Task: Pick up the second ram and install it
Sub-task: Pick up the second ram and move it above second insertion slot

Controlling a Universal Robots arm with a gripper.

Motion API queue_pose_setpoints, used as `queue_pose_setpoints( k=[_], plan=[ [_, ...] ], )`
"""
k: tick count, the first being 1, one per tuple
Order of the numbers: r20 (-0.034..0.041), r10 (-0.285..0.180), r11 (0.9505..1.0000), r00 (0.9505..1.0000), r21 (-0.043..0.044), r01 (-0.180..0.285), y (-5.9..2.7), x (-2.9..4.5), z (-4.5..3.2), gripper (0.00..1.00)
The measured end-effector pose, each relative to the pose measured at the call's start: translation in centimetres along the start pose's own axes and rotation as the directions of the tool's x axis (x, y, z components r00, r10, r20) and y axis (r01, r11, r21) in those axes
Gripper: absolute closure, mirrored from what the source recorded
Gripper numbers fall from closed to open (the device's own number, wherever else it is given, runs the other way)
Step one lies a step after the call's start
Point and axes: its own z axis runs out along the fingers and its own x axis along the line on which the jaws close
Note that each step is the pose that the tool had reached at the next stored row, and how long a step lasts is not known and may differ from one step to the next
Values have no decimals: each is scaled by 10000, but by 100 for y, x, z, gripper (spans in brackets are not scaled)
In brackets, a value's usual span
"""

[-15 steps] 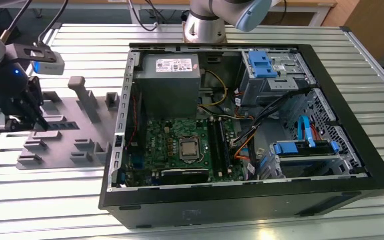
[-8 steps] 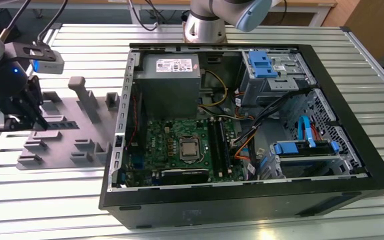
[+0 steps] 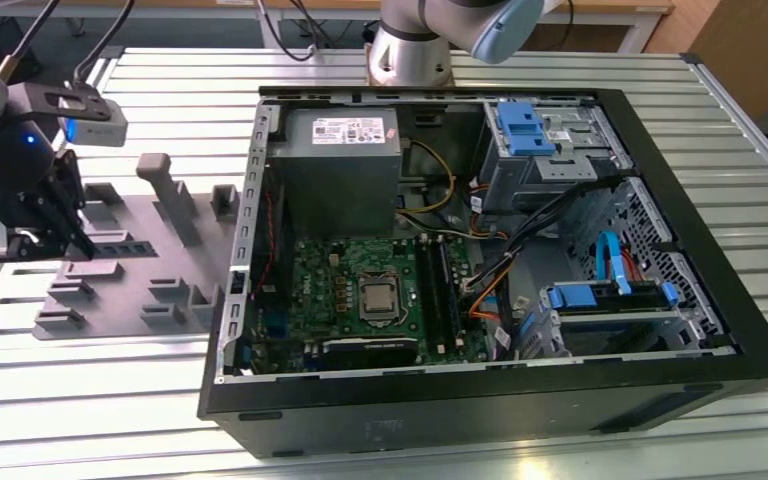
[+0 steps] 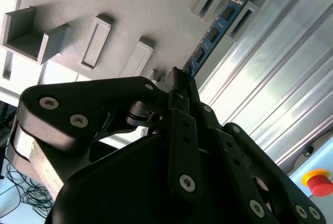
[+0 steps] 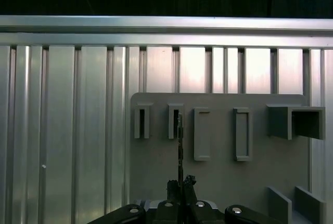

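The tool [image 4: 179, 78] is closed narrow on one end of the one memory stick [image 4: 213, 34], a thin blue-green strip with a row of small black chips. The stick reaches away from the fingertips over the grey tray [image 5: 223, 177]. Its far end sits at the second of four narrow slotted holders [image 5: 241, 133] standing in a row. I cannot tell whether that end is clear of the holder. One larger open bracket [image 5: 294, 122] stands at the end of that row. The tray lies flat on the ribbed metal worktop [image 5: 62, 130].

In the exterior view, one open computer case [image 3: 491, 410] lies on the worktop just beside the tray, towards the exterior view's right. Inside it are one green board [image 3: 344, 270] with one silver square chip [image 3: 381, 297] and one grey metal box [image 3: 337, 165] beyond it.
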Motion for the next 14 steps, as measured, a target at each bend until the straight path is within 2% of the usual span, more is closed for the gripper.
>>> queue_pose_setpoints(
  k=[14],
  plan=[
    [1, 0, 10000, 10000, 1, 0, 0, 0, -40, 86]
  ],
)
